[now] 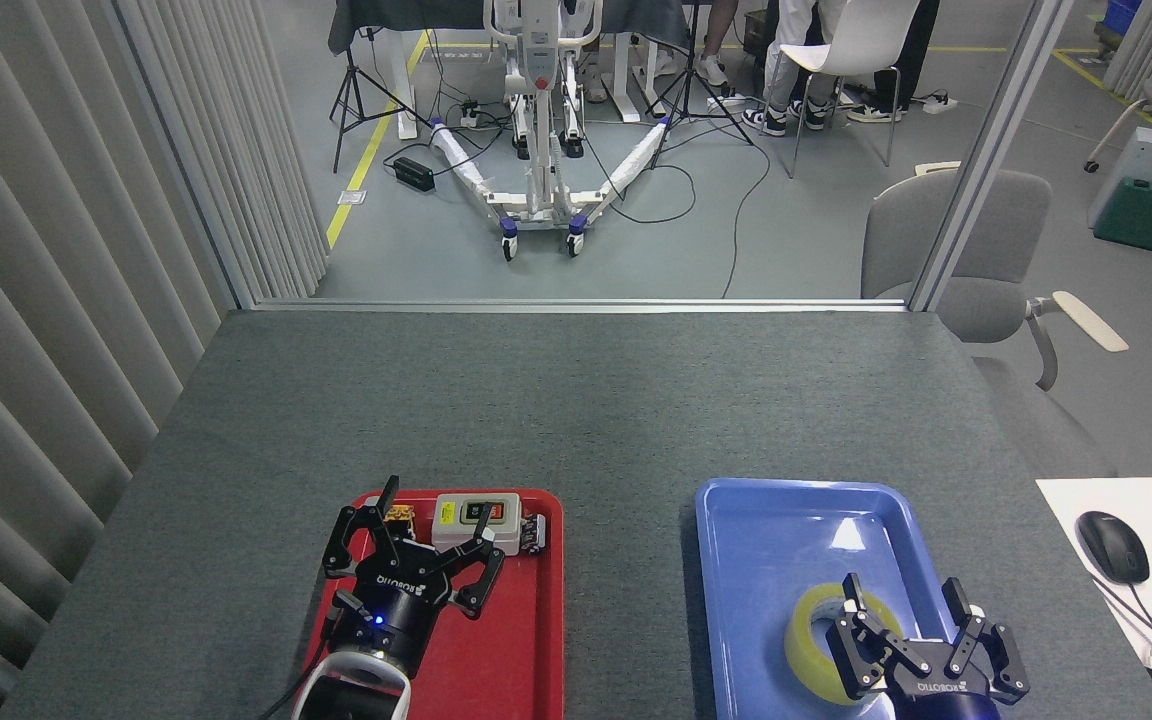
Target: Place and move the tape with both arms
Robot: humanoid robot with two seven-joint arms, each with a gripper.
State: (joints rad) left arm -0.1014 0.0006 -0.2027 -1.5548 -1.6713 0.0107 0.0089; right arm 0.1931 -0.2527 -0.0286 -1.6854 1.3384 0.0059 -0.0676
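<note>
- Lying flat in the blue tray (736,560), near the middle of its width, the tape (816,640) is partly covered by the right gripper (904,598).
- R fingers spread wide above the roll's right side, gripping nothing.
- Left gripper (431,500) hangs over the red tray (526,650), fingers splayed wide, empty, tips near a white switch box (458,520).
- Only one view, from the head.
</note>
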